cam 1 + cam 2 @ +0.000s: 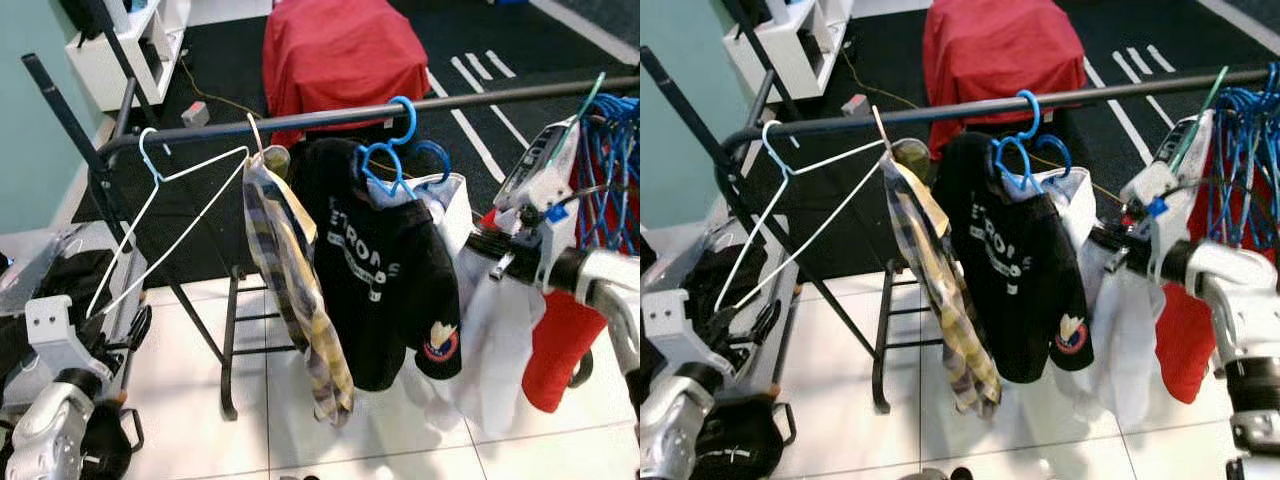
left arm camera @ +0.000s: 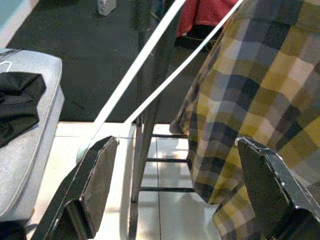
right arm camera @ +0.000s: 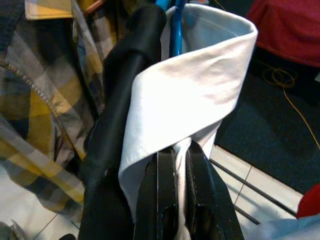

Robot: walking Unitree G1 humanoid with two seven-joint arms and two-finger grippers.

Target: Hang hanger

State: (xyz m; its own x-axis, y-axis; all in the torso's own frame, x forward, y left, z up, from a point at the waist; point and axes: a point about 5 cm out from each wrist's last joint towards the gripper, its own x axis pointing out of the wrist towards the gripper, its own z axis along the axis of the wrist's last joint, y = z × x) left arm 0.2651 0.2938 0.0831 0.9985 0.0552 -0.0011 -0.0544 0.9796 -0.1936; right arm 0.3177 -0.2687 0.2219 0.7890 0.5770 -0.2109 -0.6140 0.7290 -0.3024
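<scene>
Right wrist view: the right gripper (image 3: pixel 174 160) has its two black fingers pinched together on the collar of a white shirt (image 3: pixel 190 95).

That white shirt hangs on a blue hanger (image 1: pixel 392 160) with its hook free below the black rail (image 1: pixel 300 120), just above and ahead of the right gripper, with a black printed shirt (image 1: pixel 385 280) touching it on one side. Beyond that hangs a plaid shirt (image 1: pixel 295 290). The left gripper (image 2: pixel 175 185) holds its fingers wide apart, low beside the rack; an empty white wire hanger (image 1: pixel 165 215) hangs on the rail above it, its lower wires passing near one finger.
</scene>
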